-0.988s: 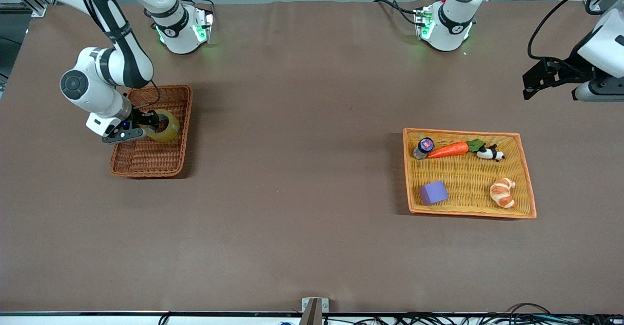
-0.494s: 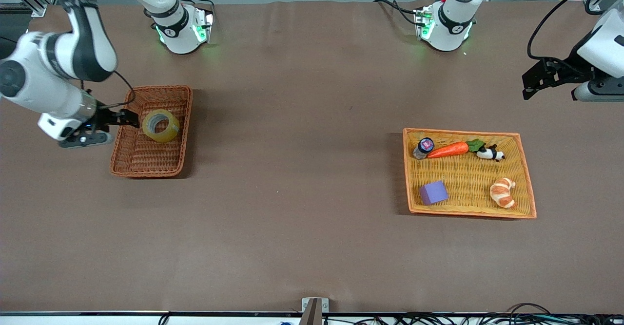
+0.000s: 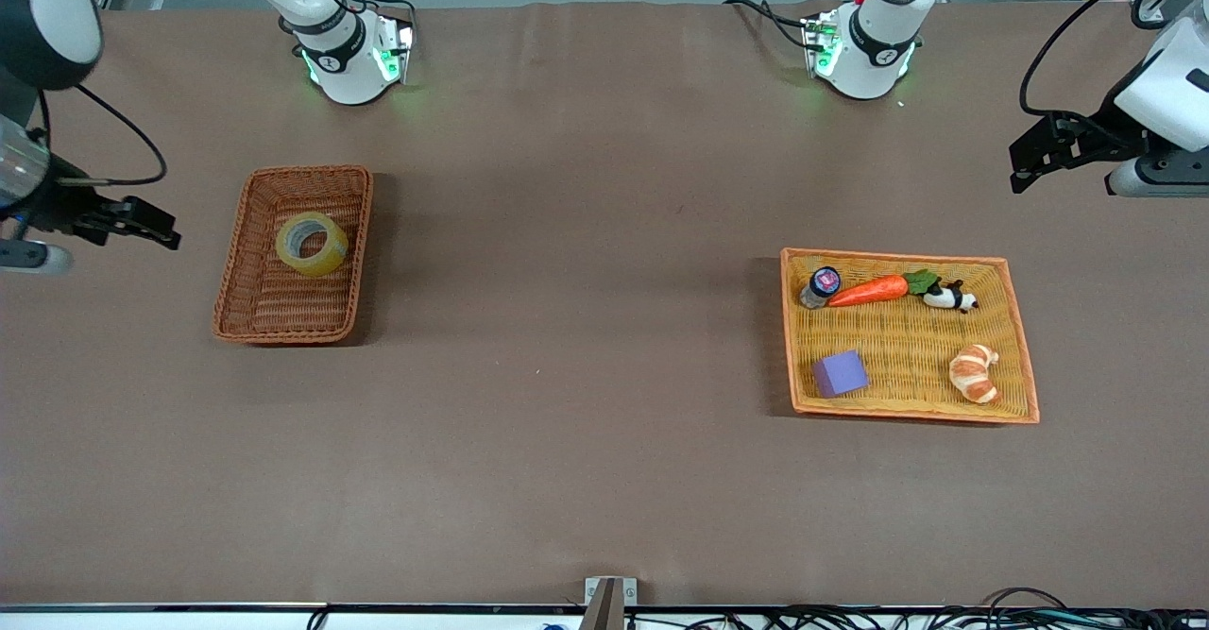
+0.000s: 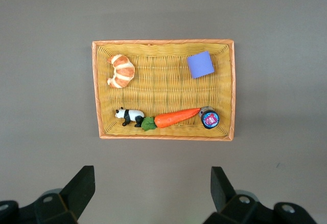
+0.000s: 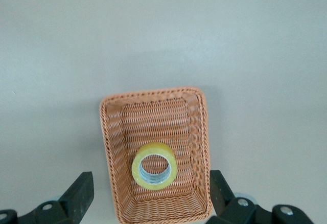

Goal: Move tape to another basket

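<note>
inside the narrow reddish-brown wicker basket (image 3: 291,269) lies the yellowish ring of packing tape (image 3: 312,244), flat, with its hole facing up. the right gripper (image 3: 113,224) hangs over the bare table (image 3: 586,441) with jaws apart; the tape lies at its 3 o'clock in the front view. the left gripper (image 3: 1044,153) waits, jaws apart, well away.

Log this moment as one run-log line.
tape: lying in reddish-brown basket | right gripper: open, off basket toward right arm's table end | left gripper: open, waiting
</note>
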You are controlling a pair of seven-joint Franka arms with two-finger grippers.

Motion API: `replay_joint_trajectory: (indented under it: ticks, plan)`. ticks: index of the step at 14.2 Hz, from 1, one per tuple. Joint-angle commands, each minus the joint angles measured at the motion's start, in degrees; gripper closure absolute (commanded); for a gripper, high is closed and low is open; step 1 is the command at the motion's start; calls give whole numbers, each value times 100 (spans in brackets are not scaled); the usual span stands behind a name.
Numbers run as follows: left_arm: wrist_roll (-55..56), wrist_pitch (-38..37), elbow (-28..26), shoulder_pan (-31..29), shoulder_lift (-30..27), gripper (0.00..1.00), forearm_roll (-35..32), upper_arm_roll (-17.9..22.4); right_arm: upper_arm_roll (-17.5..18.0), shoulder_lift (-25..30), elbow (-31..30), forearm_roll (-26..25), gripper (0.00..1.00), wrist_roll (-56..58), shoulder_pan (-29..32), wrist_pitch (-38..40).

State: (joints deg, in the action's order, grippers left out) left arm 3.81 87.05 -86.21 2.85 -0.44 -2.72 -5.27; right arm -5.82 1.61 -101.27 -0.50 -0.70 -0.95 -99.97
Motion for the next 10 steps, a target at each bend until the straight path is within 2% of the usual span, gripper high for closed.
replay_joint_trajectory:
  ticks: [1, 3, 6, 10]
  plan:
    - [-152, -12, 25, -22, -26, 0, 70, -18, 125, -134, 984, 32, 0, -141, 148, 581]
    - [-152, -12, 34, -30, -26, 0, 61, -18, 107, -178, 1486, 41, 0, -132, 156, 882]
    - [-152, -12, 52, -30, -35, 0, 52, -18, 81, -178, 1821, 23, 0, -97, 165, 1390]
    - [-336, -30, 51, -39, -35, 0, 70, -18, 46, -170, 1795, -21, 0, -132, 148, 1603]
